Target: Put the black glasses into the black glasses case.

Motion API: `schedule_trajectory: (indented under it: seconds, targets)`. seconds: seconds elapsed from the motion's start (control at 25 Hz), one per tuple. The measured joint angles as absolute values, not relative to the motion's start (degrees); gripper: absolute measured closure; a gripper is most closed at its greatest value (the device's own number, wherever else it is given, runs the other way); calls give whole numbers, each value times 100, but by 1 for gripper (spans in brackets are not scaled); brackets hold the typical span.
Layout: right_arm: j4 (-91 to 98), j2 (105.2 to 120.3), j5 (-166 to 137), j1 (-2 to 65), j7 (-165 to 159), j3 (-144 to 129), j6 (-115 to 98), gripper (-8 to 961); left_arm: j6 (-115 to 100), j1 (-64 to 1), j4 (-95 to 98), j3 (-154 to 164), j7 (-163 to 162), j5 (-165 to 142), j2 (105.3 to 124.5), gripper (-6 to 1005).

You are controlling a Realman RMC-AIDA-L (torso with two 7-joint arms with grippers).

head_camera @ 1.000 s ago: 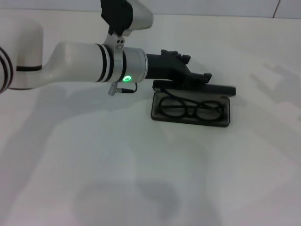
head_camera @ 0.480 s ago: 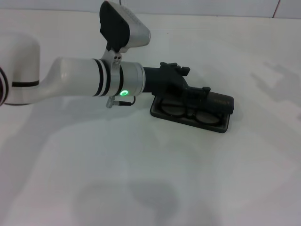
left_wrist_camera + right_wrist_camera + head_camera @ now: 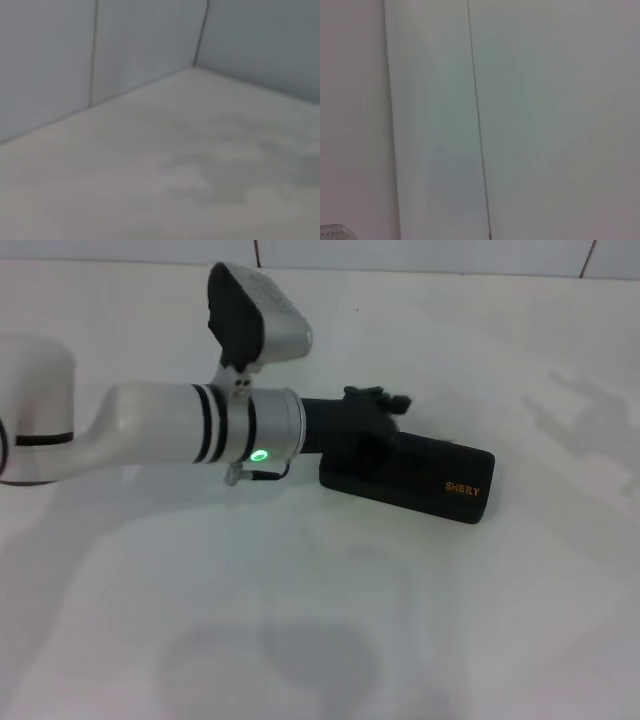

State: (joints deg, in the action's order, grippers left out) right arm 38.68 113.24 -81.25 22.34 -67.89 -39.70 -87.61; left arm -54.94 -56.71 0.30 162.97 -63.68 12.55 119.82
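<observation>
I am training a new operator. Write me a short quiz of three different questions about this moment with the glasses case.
1. True or false: the lid of the black glasses case stands open.
2. Which gripper is at the case?
A. left gripper
B. right gripper
C. both
3. Fill in: the gold lettering on the lid reads ____.

Key
1. False. In the head view the lid is down, and the black glasses cannot be seen.
2. A. The left gripper is over the case; the right gripper is in no view.
3. SHERY.
</observation>
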Motion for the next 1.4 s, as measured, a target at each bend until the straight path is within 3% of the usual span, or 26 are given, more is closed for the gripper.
schedule_trajectory:
  seconds: [0.16,0.4,0.56,0.76,1.0,1.4]
  targets:
    - [3922,11311,-8132,2261,-6790,-4185,-9083,394,-7321,-5556,-287,16290,-5837,1785,11879,107]
    - [3781,11157,-8162,2611,-6816,-5109,-9663,361,-10443,-4996,-1046,16284,-5222,2308,11648,107]
    - [3691,11236,-8513,2899,-6816,-5523,-9699,235,-10719,-4519,-1317,16291,-5080,2648,11605,107]
    - [3734,11533,-9287,3168,-6638,-5827,-9689,147,-10723,-4209,-1432,16299,-4989,2554,11573,107]
    - [3482,11595,-9135,3130,-6084,-5843,-9646,62,-10698,-3967,-1439,16304,-4754,2366,11540,107]
    - [2933,11602,-8861,3120,-5570,-5842,-9579,67,-10759,-3916,-1450,16304,-4688,1986,11370,107]
